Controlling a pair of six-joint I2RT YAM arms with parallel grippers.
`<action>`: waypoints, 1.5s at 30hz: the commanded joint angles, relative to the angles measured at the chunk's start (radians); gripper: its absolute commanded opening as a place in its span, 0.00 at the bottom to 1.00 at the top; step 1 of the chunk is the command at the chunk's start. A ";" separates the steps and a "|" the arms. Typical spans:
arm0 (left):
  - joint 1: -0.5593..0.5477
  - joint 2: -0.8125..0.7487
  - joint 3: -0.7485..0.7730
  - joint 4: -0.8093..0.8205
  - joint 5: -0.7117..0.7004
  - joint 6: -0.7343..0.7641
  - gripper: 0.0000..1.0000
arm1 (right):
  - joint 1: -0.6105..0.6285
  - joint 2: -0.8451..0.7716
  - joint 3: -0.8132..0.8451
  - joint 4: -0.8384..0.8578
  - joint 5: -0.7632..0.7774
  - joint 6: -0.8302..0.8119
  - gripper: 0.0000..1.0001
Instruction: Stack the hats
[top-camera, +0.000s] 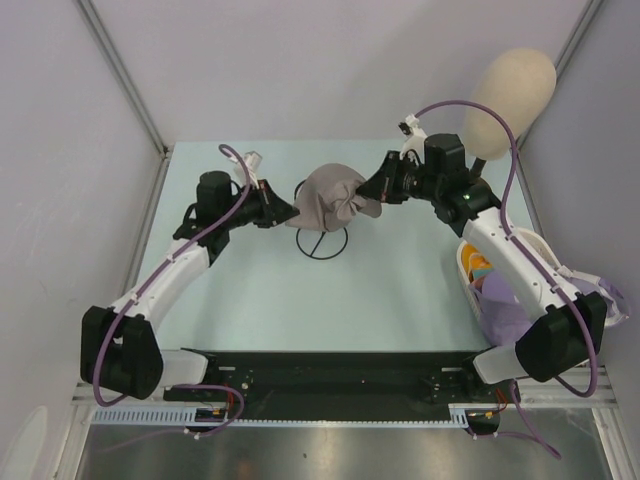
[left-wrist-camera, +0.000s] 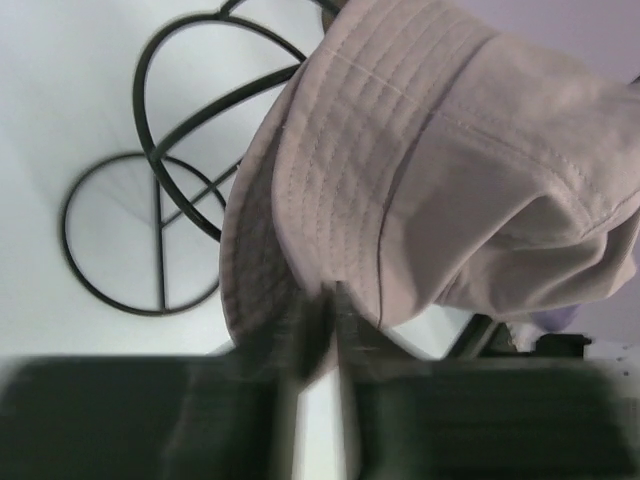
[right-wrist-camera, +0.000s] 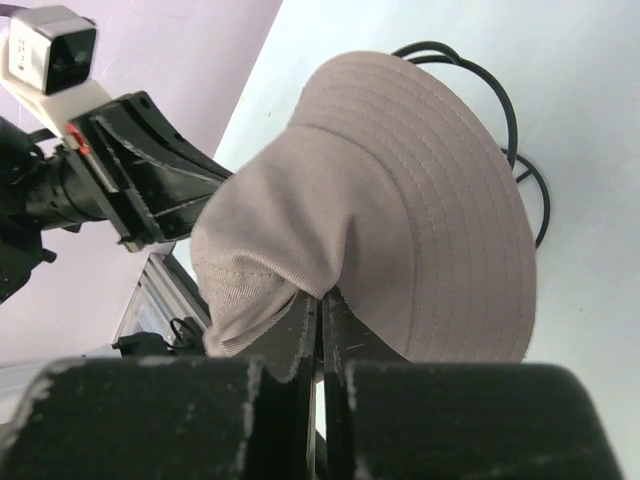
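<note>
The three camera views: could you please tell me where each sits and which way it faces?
Top external: above and behind the arms, looking down on the table; both arms show, left gripper and right gripper pinching the hat over the wire stand.
Left wrist: on the left arm, facing the hat's brim and the stand; own fingers show at the bottom.
Right wrist: on the right arm, facing the hat, the left arm beyond; own fingers show at the bottom.
Shared: hat and stand appear in all three.
</note>
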 joint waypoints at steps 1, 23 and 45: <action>-0.019 0.009 0.048 -0.011 0.057 0.026 0.00 | 0.021 -0.007 0.092 -0.010 0.032 -0.037 0.00; -0.039 -0.242 0.224 0.100 -0.090 -0.330 0.00 | -0.053 -0.245 0.036 -0.185 0.196 -0.097 0.96; -0.301 -0.011 0.468 0.125 -0.335 -0.336 0.00 | 0.039 -0.303 -0.009 -0.142 0.379 0.051 0.93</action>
